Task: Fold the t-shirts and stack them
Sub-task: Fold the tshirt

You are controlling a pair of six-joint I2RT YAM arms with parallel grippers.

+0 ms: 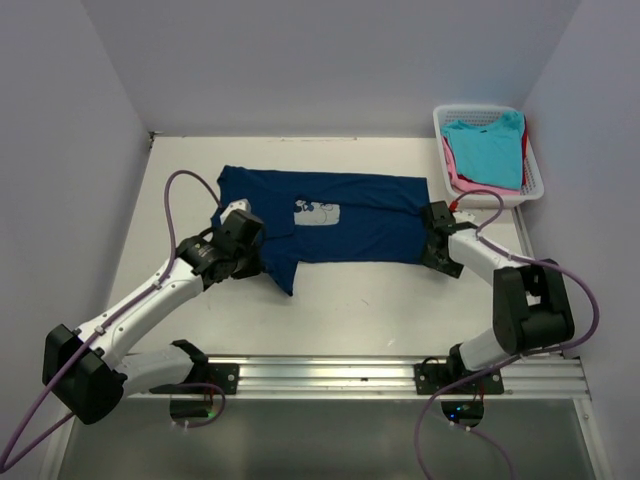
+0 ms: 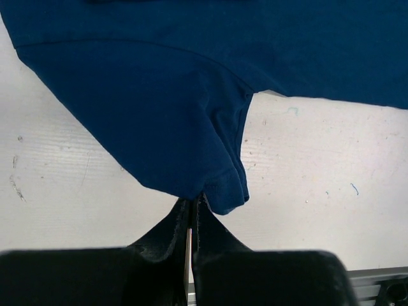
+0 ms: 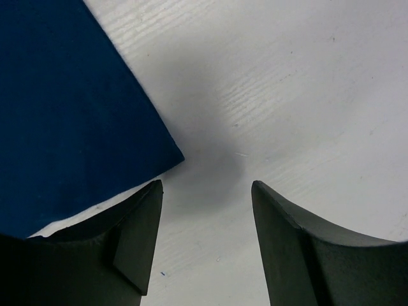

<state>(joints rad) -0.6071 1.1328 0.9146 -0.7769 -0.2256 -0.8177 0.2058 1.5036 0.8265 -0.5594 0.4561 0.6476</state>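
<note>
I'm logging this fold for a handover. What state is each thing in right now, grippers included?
navy t-shirt: laid out flat on the table, print up
left gripper: shut on the navy t-shirt's sleeve hem
right gripper: open, empty, just off the shirt's corner
turquoise t-shirt: loose, on top in the white basket
pink t-shirt: under the turquoise one, only its edge showing
white basket: upright, holding shirts

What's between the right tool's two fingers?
Only bare table, in the right wrist view. The right tool stands open, a corner of the navy t-shirt just ahead of one finger.
</note>
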